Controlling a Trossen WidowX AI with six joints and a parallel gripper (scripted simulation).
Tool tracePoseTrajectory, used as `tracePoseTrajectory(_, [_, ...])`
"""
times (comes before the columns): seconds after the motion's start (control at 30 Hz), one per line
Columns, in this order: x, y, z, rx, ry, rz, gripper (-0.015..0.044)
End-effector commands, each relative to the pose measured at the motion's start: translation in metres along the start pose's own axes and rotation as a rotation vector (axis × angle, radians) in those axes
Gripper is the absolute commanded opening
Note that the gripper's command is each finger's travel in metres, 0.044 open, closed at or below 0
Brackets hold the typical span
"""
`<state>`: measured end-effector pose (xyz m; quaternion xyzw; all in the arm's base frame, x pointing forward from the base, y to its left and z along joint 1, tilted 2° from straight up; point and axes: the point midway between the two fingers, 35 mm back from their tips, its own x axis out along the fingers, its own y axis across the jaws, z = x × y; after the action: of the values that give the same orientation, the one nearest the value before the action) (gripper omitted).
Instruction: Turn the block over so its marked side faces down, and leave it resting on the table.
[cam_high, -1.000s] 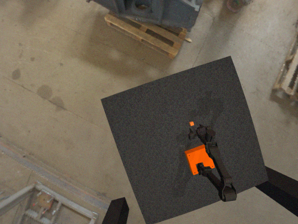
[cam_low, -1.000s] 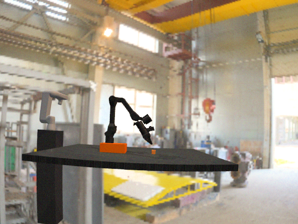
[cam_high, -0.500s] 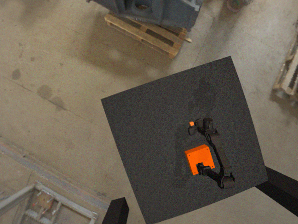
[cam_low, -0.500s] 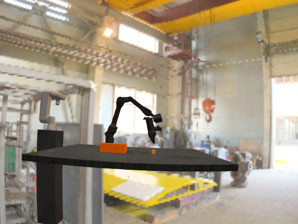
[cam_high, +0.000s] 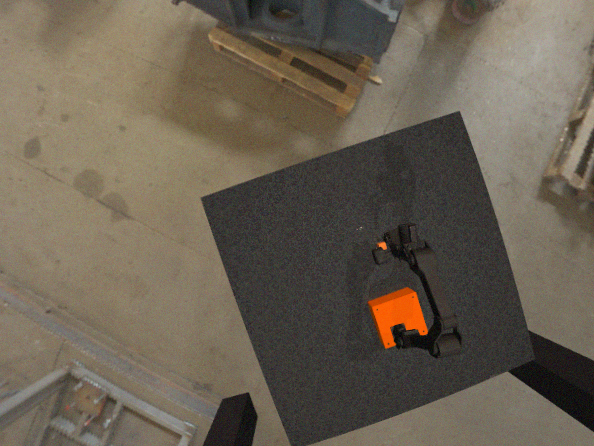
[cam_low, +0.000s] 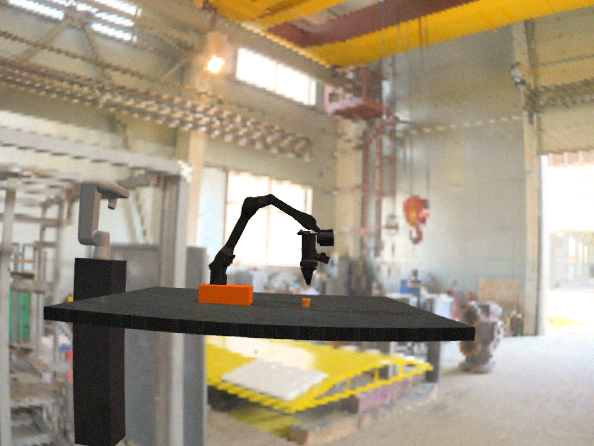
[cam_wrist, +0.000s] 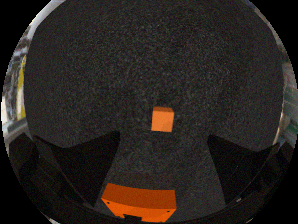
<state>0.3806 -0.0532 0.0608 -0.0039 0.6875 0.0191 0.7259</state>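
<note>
Open jaws (cam_high: 387, 248) (cam_low: 308, 283) hover, seemingly above the orange block (cam_high: 382, 246) (cam_low: 306, 302) (cam_wrist: 162, 120).

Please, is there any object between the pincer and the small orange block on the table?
Nothing visible stands between them: the open pincer hangs above the small orange block, with just air between.

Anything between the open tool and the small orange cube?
Nothing solid: exterior view shows only air between the black two-fingered tool and the small orange cube.
</note>
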Motion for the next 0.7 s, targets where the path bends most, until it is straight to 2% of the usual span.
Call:
tracePoseTrajectory(0.0, [0.027,0.0,-0.005,0.005,0.027,-0.002,0.044])
tracePoseTrajectory(0.67, [0.056,0.0,-0.005,0.005,0.027,-0.001,0.044])
